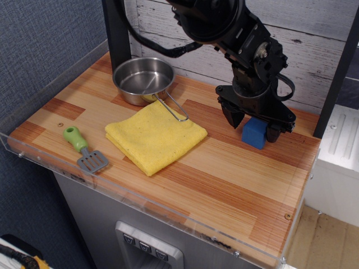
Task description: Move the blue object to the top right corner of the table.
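The blue object (254, 134) is a small blue block resting on the striped wooden table (224, 174) near its far right corner, close to the white plank wall. My gripper (253, 126) hangs right over it, jaws spread open, one dark finger (232, 117) to the block's left and the other (274, 133) to its right. The fingers straddle the block without clamping it. The black arm rises from there toward the top of the view.
A steel pan (143, 79) with a wire handle stands at the back left. A folded yellow cloth (155, 136) lies mid-table. A green-handled spatula (83, 149) lies near the front left rim. A black post (116, 33) stands behind the pan.
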Motion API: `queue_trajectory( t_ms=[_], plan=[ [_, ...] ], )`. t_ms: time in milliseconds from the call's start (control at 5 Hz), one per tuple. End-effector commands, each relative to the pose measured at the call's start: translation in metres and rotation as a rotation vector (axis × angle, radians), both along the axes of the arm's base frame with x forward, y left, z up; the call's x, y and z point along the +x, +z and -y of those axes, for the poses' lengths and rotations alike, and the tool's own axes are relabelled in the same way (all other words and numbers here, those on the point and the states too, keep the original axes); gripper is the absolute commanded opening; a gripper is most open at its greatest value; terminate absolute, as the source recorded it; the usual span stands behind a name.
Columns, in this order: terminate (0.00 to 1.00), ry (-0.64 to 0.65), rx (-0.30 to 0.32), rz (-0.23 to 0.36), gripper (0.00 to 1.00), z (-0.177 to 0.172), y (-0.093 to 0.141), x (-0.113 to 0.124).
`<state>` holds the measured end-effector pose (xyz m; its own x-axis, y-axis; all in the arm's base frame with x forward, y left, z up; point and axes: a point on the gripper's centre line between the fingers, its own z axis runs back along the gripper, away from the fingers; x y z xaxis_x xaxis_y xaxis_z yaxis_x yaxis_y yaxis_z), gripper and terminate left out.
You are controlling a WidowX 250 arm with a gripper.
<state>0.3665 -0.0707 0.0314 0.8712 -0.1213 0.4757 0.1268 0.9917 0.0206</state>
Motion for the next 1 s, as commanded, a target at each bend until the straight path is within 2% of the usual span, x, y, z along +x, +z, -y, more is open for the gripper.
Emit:
queue_trajectory(
  t_ms=[0,400,600,800],
  plan=[
    [0.0,0.004,-0.044,0.064,1.0,0.0,0.022,-0.009],
    [0.0,0.013,-0.117,0.288,1.0,-0.006,0.108,-0.015],
    [0.0,0.044,-0.152,0.395,1.0,-0.015,0.152,-0.031],
    [0.0,0.079,-0.16,0.491,1.0,-0.027,0.185,-0.051]
  ],
)
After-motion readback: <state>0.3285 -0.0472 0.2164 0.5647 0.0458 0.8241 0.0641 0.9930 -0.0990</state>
